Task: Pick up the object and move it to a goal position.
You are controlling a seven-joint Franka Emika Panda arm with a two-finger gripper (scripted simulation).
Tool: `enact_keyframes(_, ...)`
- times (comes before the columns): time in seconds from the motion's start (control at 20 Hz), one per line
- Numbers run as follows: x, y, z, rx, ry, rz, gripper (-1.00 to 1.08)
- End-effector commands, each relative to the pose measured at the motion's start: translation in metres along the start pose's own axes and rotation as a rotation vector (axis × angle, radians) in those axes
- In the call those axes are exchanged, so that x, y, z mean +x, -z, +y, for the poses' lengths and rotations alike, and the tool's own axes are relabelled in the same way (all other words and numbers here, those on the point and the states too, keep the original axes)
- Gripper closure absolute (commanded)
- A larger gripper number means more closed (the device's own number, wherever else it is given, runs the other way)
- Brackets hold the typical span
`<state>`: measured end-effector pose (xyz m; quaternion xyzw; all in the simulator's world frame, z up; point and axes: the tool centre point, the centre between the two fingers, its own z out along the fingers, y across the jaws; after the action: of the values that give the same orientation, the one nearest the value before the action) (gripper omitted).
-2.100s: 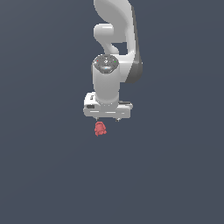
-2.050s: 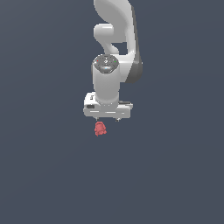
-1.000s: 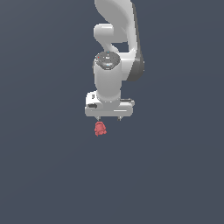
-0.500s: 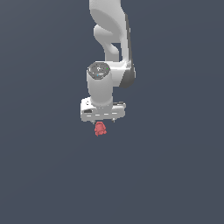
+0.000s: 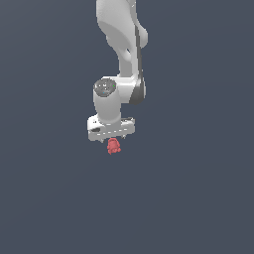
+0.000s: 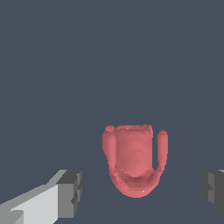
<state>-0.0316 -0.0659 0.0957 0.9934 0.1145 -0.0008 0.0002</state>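
Flat dark grey-blue surface fills the exterior view; my white arm (image 5: 121, 59) comes down from the top, my gripper (image 5: 113, 139) sits directly over the small red object (image 5: 113, 146), which shows just under the hand's lower edge, though I can't tell from this angle whether anything touches. Wrist view: my fingers (image 6: 70, 193) are spread wide with the object (image 6: 133, 162) between them, clear gaps on both sides, nothing grasped, same plain dark surface behind it.
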Motion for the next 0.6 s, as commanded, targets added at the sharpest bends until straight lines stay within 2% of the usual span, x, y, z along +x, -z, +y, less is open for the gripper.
enact_keyframes(0.0, -0.002, -0.004, 0.002, 0.000, 0.013, 0.001, -0.92)
enact_keyframes(0.55, -0.003, -0.021, 0.002, 0.000, 0.015, 0.001, -0.92)
